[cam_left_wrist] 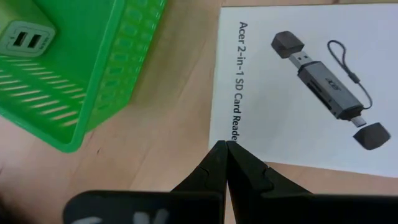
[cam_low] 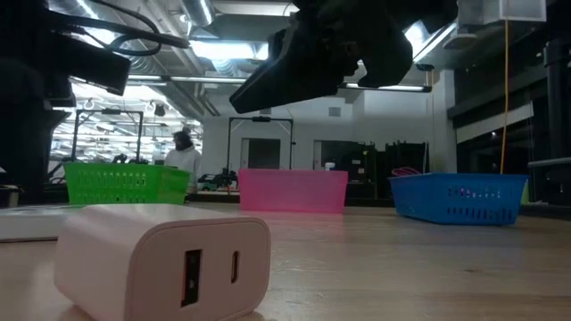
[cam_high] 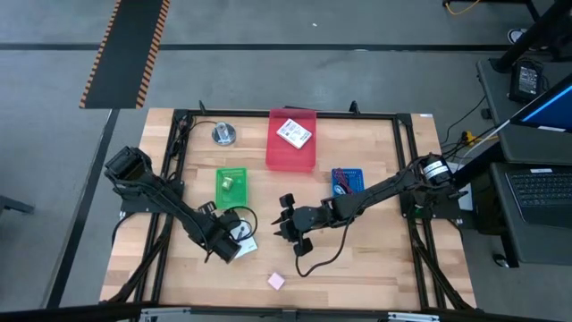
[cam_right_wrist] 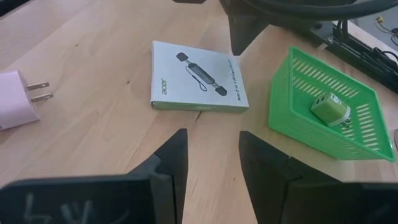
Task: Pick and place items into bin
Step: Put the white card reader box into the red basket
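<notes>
A white printed card-reader box lies flat on the table near the front left; it also shows in the high view and the right wrist view. My left gripper is shut, with its tips at the box's printed edge. My right gripper is open and empty above the table's middle, its fingers pointing toward the box. A small pink charger cube rests on the table near the front edge, close in the low view. A thin black cable lies curled by my right gripper. My left gripper's shut fingertips stand at the white box's printed long edge, coming in nearly straight down. I cannot tell whether they touch it. The box lies flat on the table.
A green bin holds a green charger. A red bin at the back holds another white card. A blue bin stands to the right. A round silver disc sits at the back left.
</notes>
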### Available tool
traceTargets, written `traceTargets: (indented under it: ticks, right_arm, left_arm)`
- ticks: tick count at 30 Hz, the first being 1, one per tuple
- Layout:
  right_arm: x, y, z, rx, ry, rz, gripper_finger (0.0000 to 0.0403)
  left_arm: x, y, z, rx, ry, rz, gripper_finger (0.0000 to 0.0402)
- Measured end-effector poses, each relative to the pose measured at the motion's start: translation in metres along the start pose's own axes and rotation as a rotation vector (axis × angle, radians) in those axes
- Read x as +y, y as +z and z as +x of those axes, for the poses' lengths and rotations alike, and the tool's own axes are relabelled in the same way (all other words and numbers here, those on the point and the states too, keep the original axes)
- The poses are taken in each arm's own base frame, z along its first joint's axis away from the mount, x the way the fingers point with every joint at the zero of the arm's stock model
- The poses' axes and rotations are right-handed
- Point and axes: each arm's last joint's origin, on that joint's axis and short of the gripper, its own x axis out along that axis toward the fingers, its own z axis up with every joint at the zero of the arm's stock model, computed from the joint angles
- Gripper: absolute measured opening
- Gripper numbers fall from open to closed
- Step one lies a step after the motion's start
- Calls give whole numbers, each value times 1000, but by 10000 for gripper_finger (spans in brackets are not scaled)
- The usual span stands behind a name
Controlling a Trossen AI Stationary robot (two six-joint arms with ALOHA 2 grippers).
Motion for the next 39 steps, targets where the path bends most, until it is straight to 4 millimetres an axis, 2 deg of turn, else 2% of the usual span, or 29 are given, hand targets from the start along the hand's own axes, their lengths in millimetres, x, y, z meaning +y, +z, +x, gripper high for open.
traceTargets:
  ticks: [9, 19, 29, 35, 39]
  right_arm:
    - [7, 2, -1, -7, 14, -12, 122]
    - [10, 3, -2, -9, 18, -19, 122]
    - [13, -3, 6, 13, 24, -22, 122]
    - [14, -5, 8, 16, 24, -23, 122]
    - [14, -5, 8, 18, 24, -23, 122]
  left_arm:
    - [-1, 0, 1, -6, -14, -4, 3]
    - [4, -7, 16, -1, -28, -46, 3]
    - [4, -7, 16, 2, -28, -49, 3]
    - [-2, -1, 5, -29, -61, -12, 3]
    - [0, -2, 6, -10, -52, -14, 3]
